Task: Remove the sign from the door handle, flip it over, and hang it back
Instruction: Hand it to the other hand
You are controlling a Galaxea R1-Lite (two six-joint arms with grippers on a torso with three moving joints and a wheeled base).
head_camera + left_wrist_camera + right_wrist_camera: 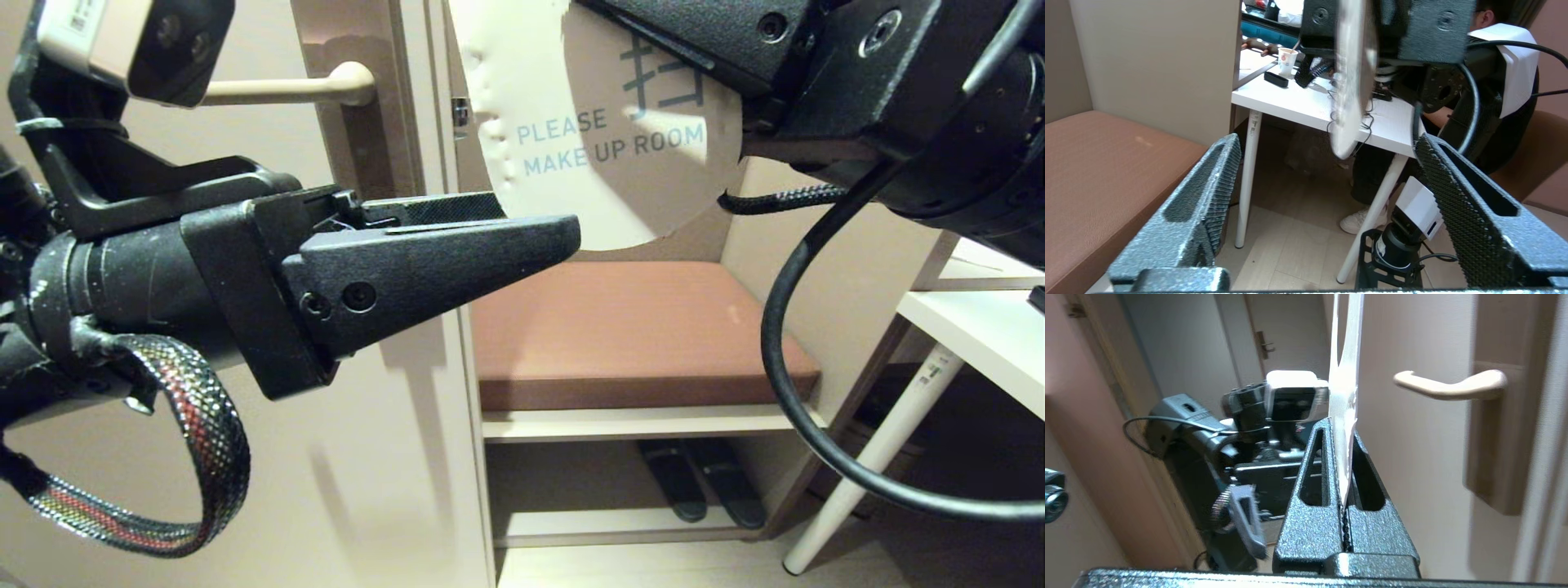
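The sign (588, 139) hangs in the air right of the door edge, its white "PLEASE MAKE UP ROOM" face toward my head camera. My right gripper (653, 41) comes in from the upper right and is shut on the sign's upper part; in the right wrist view the card (1345, 396) stands edge-on, pinched between the fingers of that gripper (1341, 426). My left gripper (539, 220) points at the sign's lower edge and is open; its fingers (1216, 183) stand wide on either side of the card (1349, 81) without touching it. The door handle (326, 86) (1449, 386) is bare.
The brown backplate (359, 147) runs down the door edge. Behind the sign is a brown cushioned bench (620, 327) over a shelf with dark slippers (702, 482). A white table (980, 327) stands at right, where a person (1494, 61) sits. A camera on a stand (1412, 228) is on the floor.
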